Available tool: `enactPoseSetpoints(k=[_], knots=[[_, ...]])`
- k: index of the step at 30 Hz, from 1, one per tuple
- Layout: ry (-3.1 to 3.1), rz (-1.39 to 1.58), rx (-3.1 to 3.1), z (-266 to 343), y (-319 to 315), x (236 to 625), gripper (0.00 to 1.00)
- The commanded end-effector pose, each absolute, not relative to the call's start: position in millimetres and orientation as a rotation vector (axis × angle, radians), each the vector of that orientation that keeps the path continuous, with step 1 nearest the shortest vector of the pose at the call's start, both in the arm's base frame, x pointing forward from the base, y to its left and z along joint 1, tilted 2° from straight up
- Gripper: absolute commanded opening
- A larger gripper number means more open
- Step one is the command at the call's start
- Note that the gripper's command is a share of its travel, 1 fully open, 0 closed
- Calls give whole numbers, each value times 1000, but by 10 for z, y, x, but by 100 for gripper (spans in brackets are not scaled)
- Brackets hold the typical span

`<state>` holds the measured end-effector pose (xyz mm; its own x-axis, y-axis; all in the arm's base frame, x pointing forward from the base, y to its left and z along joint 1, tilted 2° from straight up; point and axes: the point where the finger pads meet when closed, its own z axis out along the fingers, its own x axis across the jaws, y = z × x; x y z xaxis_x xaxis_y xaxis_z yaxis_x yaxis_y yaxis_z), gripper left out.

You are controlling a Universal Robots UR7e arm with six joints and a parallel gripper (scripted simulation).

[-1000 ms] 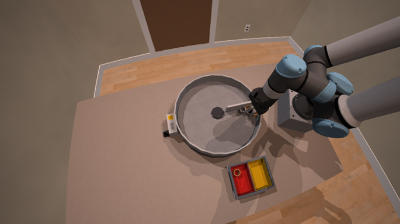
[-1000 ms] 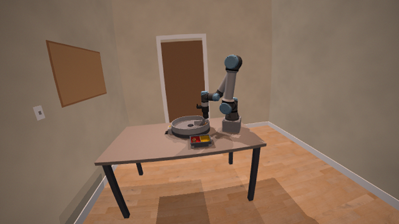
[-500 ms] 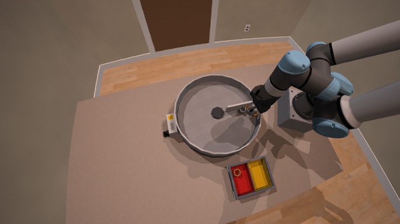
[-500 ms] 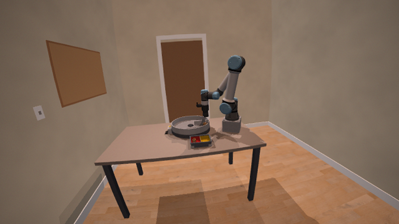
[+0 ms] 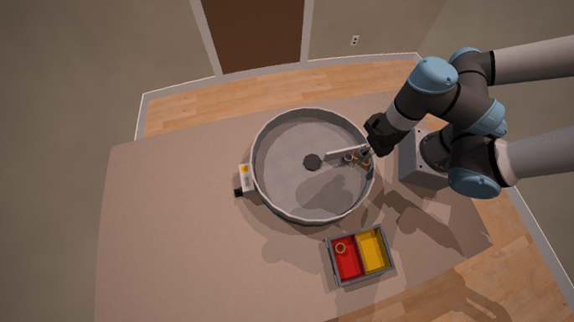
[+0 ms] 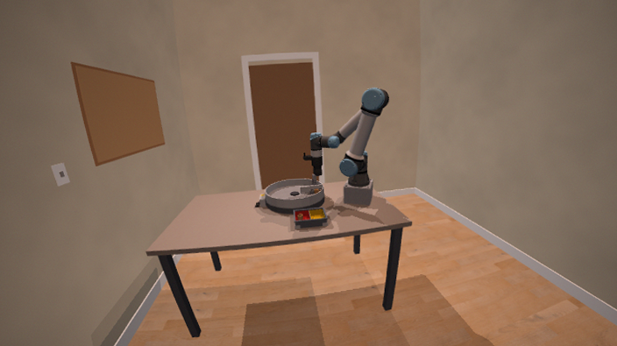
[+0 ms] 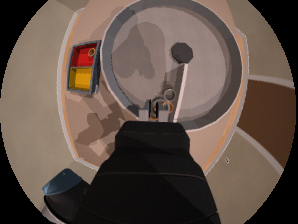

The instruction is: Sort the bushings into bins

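The grey turntable (image 5: 269, 133) (image 6: 274, 201) (image 7: 229, 43) stands mid-table, with a bar (image 5: 339, 151) running from its dark hub (image 5: 312, 161) to the rim. Three bushings sit by the bar near the right rim: a steel one (image 5: 347, 157), a bronze one (image 5: 354, 154) and another bronze one (image 5: 365, 163). My gripper (image 5: 361, 154) (image 6: 314, 181) (image 7: 153, 105) reaches down among them and is shut on a bushing. It looks like the steel one beside the fingers, which partly hide it. The red bin (image 5: 351, 260) (image 7: 81, 55) holds one bronze bushing (image 5: 343, 247). The yellow bin (image 5: 374, 252) (image 7: 81, 80) beside it holds nothing.
The two bins share a grey tray (image 5: 333, 267) near the table's front edge. A small box with a yellow label (image 5: 245, 177) sits at the turntable's left side. The arm's grey base block (image 5: 409, 161) stands to the right of the turntable.
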<state>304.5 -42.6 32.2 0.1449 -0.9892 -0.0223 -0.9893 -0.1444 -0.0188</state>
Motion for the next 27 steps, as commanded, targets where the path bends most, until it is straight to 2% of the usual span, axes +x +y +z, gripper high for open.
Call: enactPoseSetpoints(k=[1, 13, 18, 24, 27], knots=[[2035, 9, -2354, 548, -432, 3035, 0], [2035, 9, -2354, 548, -432, 3035, 0], [2035, 8, -2354, 556, 74, 3120, 0], [2035, 8, -2354, 559, 175, 3137, 0], [2035, 8, -2354, 569, 479, 3187, 0]])
